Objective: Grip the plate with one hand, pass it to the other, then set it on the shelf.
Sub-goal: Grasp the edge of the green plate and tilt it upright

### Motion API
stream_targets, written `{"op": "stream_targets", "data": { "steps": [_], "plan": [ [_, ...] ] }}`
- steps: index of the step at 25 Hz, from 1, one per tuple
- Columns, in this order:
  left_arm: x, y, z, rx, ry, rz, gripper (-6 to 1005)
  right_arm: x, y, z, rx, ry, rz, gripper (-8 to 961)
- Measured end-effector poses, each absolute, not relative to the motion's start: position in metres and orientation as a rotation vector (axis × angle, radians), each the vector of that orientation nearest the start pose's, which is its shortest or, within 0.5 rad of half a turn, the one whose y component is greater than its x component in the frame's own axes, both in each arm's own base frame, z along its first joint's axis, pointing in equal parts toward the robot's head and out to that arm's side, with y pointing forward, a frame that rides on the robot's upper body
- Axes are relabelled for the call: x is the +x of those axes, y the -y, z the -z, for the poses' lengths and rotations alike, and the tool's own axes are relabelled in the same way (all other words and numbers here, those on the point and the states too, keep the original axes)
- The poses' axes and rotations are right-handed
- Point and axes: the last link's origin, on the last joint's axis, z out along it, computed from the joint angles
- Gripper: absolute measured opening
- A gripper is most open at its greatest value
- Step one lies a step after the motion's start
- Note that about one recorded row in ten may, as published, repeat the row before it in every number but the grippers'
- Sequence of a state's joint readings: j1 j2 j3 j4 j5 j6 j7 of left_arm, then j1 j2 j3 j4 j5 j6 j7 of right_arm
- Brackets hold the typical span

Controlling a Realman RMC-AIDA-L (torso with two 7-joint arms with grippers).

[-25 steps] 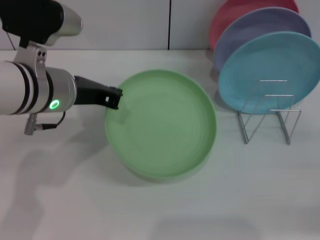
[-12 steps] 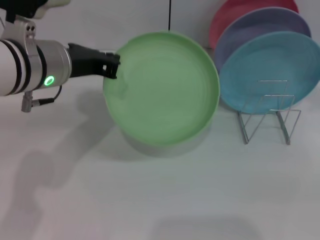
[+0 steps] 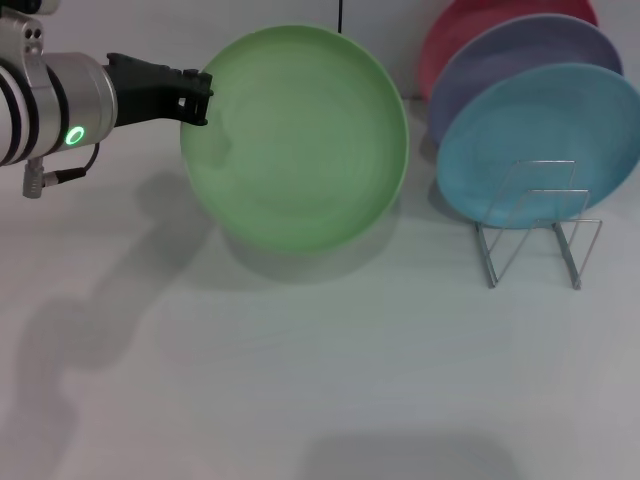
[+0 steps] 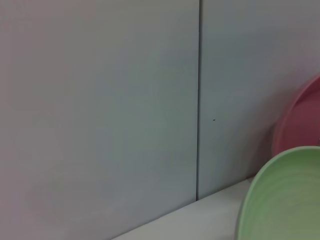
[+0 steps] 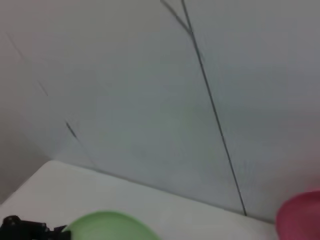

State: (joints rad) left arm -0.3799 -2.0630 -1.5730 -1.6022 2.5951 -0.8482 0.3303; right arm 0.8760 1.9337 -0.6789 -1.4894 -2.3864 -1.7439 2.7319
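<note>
The light-green plate hangs tilted above the white table in the head view, its face toward me. My left gripper, black on a silver-white arm with a green light, is shut on the plate's left rim and holds it up. The plate also shows in the left wrist view and the right wrist view, where the left gripper is seen far off. The wire shelf stands at the right of the table. My right gripper is not in view.
A light-blue plate, a lavender plate and a pink plate stand upright in the shelf at the back right. A white wall with a dark seam rises behind the table.
My left gripper has lifted the green plate off the table, up and a little to the left, tilting it more upright. The plates in the shelf have not moved.
</note>
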Motion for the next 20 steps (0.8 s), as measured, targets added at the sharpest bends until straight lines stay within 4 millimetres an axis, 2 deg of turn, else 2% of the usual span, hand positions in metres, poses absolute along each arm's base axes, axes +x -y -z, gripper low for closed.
{"op": "stream_targets", "data": {
  "steps": [6,20],
  "plan": [
    [-0.14,-0.387,-0.03,-2.161,0.708,0.215,34,0.074,-0.434,-0.16,-2.342,-1.141,-0.211,760],
    [-0.136,-0.385,-0.028,-2.175,0.7,0.222,34,0.071,-0.444,-0.103,-2.453,-1.121,0.055,759]
  ]
}}
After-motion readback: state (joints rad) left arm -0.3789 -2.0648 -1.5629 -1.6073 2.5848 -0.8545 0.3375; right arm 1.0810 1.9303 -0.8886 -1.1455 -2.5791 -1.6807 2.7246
